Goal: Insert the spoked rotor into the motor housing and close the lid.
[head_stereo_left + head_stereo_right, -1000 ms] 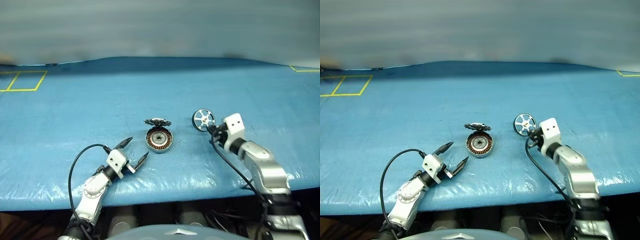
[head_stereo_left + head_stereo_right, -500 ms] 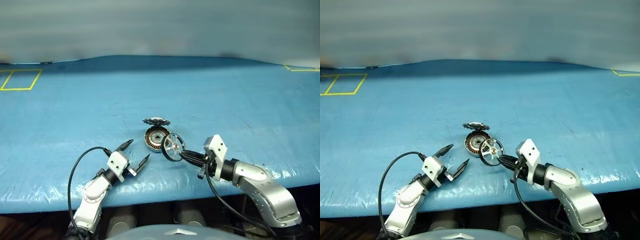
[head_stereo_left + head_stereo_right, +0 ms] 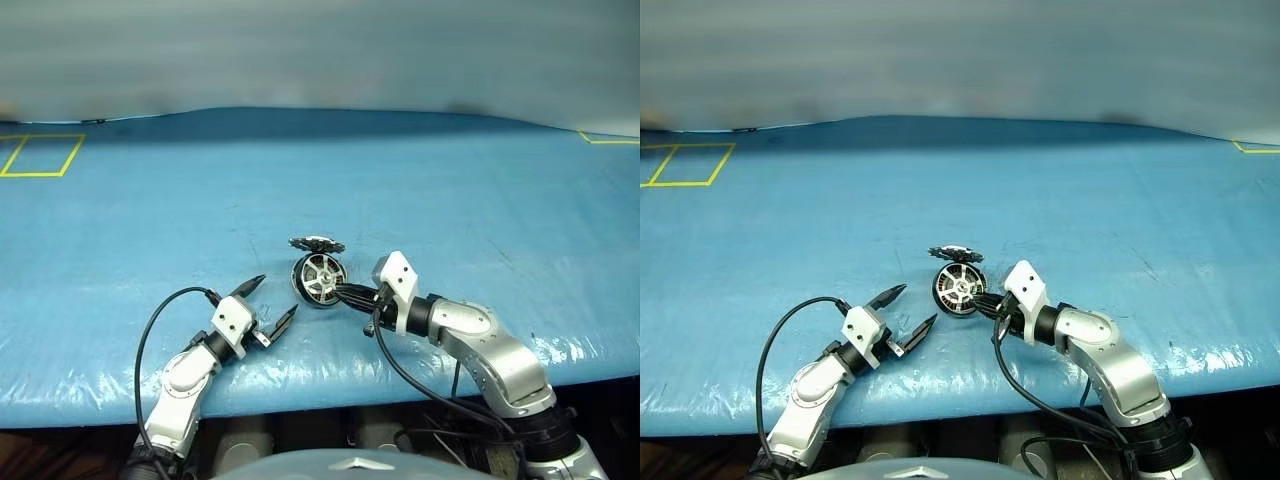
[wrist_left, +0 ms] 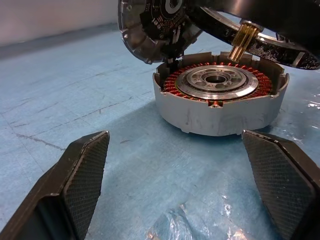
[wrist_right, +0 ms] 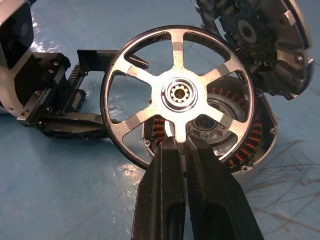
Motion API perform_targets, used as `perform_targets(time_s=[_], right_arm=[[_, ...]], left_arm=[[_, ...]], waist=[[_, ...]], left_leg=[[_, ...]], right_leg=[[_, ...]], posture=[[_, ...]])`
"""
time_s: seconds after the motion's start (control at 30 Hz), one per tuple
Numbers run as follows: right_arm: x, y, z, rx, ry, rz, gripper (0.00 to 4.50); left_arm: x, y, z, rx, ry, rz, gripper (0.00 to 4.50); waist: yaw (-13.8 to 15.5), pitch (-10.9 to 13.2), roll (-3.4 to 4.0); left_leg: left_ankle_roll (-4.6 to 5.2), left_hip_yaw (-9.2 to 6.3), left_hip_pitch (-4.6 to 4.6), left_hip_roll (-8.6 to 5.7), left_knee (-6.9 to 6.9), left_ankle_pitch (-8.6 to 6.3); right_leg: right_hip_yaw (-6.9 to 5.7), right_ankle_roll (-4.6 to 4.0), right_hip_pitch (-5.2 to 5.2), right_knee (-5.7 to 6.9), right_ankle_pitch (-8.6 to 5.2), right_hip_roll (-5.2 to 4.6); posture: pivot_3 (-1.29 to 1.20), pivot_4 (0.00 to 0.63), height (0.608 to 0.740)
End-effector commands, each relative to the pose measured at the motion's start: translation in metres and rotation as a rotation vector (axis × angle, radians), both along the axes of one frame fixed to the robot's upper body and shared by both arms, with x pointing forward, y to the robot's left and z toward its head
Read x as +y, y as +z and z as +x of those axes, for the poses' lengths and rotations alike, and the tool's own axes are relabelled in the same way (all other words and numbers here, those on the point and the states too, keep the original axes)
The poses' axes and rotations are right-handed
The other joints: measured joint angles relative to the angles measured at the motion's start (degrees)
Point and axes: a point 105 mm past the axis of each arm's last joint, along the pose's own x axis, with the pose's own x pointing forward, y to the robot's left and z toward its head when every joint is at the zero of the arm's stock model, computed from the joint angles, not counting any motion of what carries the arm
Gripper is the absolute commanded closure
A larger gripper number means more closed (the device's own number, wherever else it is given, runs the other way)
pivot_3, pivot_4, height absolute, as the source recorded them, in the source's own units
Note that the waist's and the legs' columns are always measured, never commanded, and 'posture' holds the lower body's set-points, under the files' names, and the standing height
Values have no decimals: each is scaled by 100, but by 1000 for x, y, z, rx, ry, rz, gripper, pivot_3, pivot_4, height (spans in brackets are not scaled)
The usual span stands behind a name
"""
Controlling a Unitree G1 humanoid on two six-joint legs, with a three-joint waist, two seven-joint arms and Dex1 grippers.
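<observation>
Right end effector is clamped on one spoke of the spoked rotor, gripping by the rim side so the hub stays free to seat. The rotor hangs tilted just ahead of its fingertips, over the motor housing, not yet seated. The lid stands raised on its hinge beyond the housing, leaving the top approach clear. Left end effector rests spread wide and empty, the housing just ahead of it, apart. The bench offers ample room; its near edge lies behind both wrists.
</observation>
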Motion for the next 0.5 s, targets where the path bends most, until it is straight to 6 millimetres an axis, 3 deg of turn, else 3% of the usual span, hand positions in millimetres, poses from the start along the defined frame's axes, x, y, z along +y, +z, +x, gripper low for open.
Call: perform_targets(time_s=[0.03, 0.5], right_arm=[[2, 9, 6, -54, 5, 0, 4470], [1, 5, 17, -65, -12, -40, 4470]], left_arm=[[3, -4, -3, 13, 2, -1, 0], [5, 1, -9, 9, -3, -7, 0]], waist=[[-8, 0, 0], [-10, -1, 0]], left_leg=[[0, 2, 3, 0, 1, 0], [0, 8, 4, 1, -1, 0]], right_leg=[[2, 1, 2, 1, 0, 0], [3, -24, 3, 4, 16, 2]], posture=[[0, 150, 740], [0, 150, 740]])
